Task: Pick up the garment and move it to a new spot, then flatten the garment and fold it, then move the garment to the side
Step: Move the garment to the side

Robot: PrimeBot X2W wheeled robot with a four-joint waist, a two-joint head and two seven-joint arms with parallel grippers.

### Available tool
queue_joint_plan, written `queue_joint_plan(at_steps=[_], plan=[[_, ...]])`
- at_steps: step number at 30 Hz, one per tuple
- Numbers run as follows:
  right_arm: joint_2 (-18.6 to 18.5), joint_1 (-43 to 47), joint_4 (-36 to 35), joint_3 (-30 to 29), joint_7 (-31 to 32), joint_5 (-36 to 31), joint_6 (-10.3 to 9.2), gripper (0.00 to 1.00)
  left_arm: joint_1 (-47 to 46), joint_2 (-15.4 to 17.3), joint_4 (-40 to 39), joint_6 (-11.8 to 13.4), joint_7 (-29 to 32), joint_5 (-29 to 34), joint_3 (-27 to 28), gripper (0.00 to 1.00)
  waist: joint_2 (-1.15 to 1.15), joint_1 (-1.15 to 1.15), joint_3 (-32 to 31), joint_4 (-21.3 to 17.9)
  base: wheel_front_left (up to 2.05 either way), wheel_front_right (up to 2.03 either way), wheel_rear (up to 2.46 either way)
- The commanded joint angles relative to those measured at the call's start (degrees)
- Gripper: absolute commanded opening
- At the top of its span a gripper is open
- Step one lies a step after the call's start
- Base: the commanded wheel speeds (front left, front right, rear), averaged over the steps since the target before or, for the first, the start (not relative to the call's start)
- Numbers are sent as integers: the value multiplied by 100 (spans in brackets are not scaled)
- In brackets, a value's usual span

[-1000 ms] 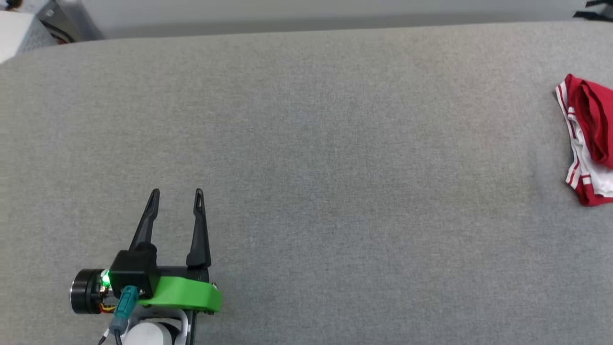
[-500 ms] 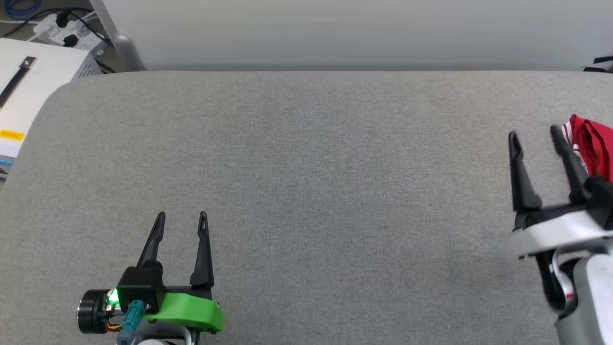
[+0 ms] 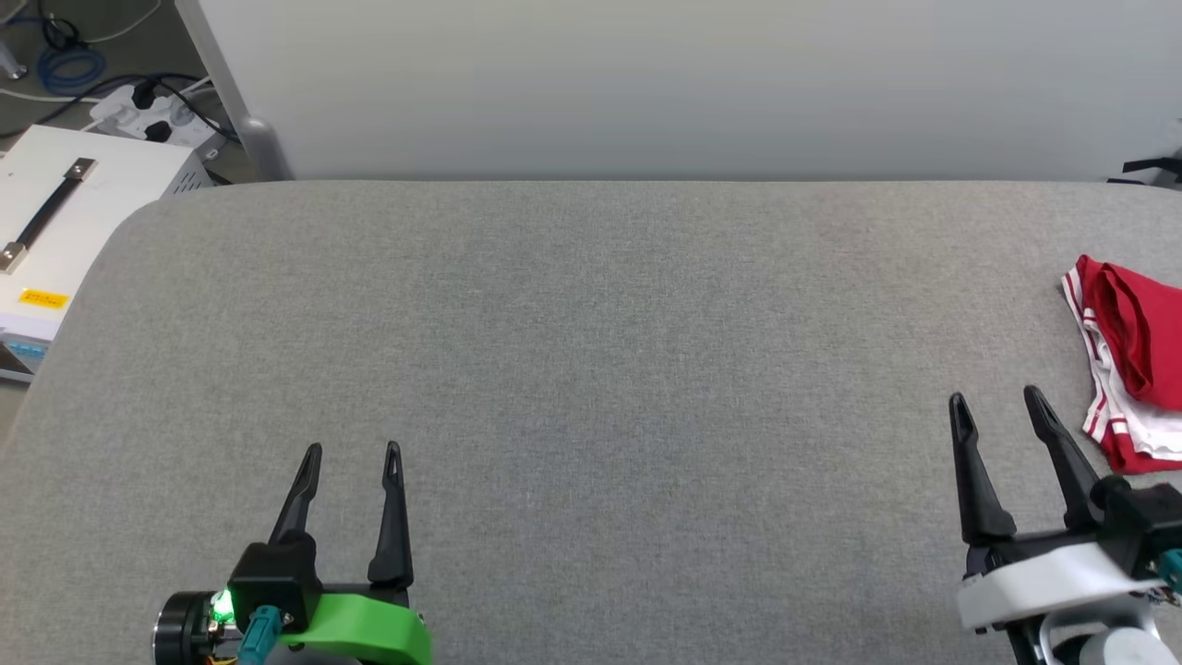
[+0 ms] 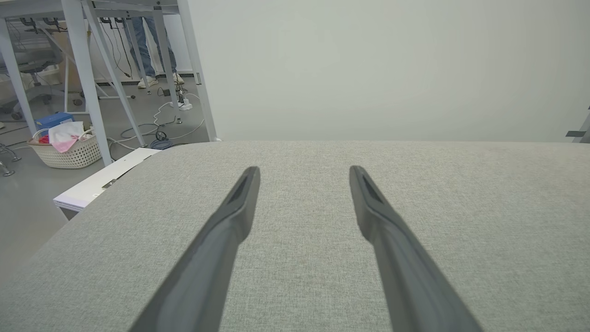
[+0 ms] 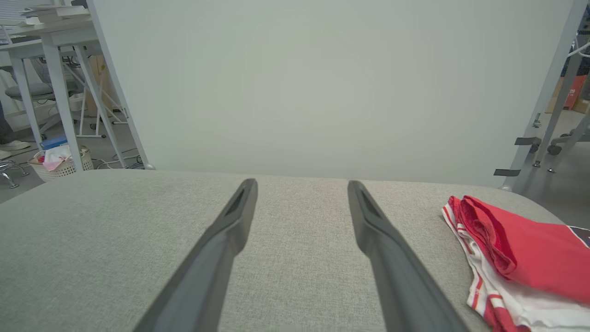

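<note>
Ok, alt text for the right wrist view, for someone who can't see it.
A red garment with white striped trim lies on the grey padded table, right of the open right end effector and not touching it. A pale panel stands behind the table.

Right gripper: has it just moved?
Yes: the right gripper drew back toward the robot, from beside the far end of the garment to its near half.

right hand (image 3: pixel 994 399) drawn back from garment (image 3: pixel 1136 332)

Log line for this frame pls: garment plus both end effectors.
garment: folded, far right on grey surface, not held | left end effector: open, empty | right end effector: open, empty, near garment, apart
</note>
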Motion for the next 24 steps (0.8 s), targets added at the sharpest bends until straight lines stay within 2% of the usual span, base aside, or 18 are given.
queue_joint_plan(at_steps=[1,10,24], plan=[[30,118,-94,-24,-27,14,-4,100,90,-26,21,-3,-34,-65,1,100,0,0,-43,13,0,0,0],[227,604,-361,-43,-27,74,-4,100,215,-27,8,-21,-34,-152,-38,100,0,0,-154,27,0,0,0],[237,698,-308,-4,-27,155,-4,100,306,-28,40,-21,-34,-199,-71,100,0,0,-254,33,0,0,0]])
